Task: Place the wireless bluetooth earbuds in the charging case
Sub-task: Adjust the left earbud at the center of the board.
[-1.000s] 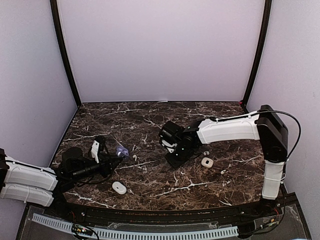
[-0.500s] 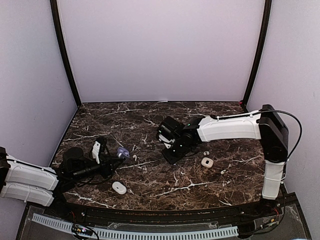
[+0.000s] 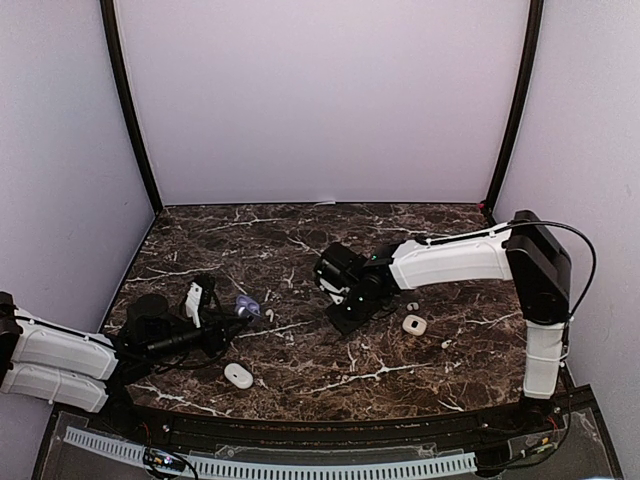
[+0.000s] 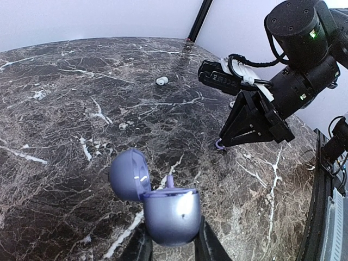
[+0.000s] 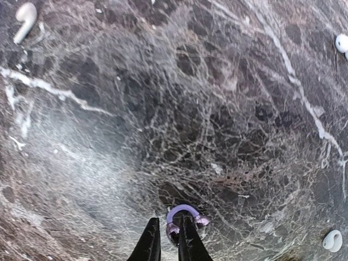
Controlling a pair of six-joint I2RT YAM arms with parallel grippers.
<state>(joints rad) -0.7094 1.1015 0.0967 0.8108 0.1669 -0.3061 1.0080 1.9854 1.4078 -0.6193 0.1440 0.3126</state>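
An open lavender charging case (image 4: 168, 215) sits upright between my left gripper's (image 4: 174, 242) fingers, its lid (image 4: 129, 175) swung back to the left. One lavender earbud stem (image 4: 169, 182) pokes up from it. In the top view the case (image 3: 243, 305) is held left of centre. My right gripper (image 5: 167, 231) is at the tabletop mid-table with its fingers nearly together, pinching a lavender earbud (image 5: 185, 216) with a loop. The left wrist view shows that earbud (image 4: 219, 144) at the right gripper's tips.
White earbuds lie loose on the marble (image 5: 24, 20), (image 5: 341, 42), (image 5: 331, 240), and one (image 3: 268, 314) next to the held case. A shut white case (image 3: 238, 375) lies near the front edge, another white case (image 3: 414, 324) right of the right gripper.
The right gripper's fingers have narrowed onto the lavender earbud and the arm has shifted slightly left. The left gripper and the case have stayed put.
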